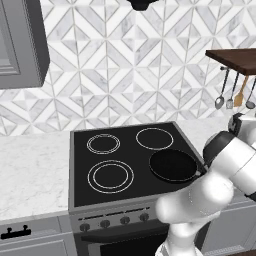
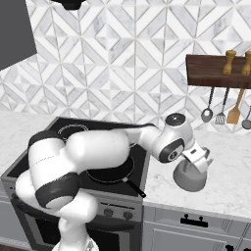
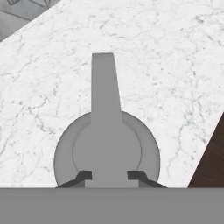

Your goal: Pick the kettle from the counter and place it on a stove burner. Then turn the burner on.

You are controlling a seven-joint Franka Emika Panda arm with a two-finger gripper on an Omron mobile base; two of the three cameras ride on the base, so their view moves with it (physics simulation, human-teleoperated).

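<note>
**Kettle sat right of the stove with the pincer on its handle**

The kettle (image 2: 189, 177) was seen standing on the white marble desk (image 2: 230, 181) to the right of the stove, just beside the glass edge; in the hand view the kettle (image 3: 106, 151) was looked down on from straight above, round body with the arched handle running up the middle of the picture. The pincer (image 3: 109, 176) was placed over that handle, one dark fingertip (image 3: 84, 176) on each side and both set right against it; so it looked closed on the handle, though a real squeeze couldn't be confirmed. In the right base view the pincer (image 2: 198, 161) was found right above the kettle, with the white arm stretched across the front of the stove.

On the black glass, the stove burner (image 1: 110, 176) with the big double rings was seen at front left; a smaller double-ring circle (image 1: 103, 144) was behind it and a single thin ring (image 1: 154, 138) at back right. A black frying pan (image 1: 173, 165) was parked on the front right spot. A wooden shelf (image 2: 218, 71) with hanging utensils (image 2: 224, 109) was seen on the tiled wall above the desk.
</note>
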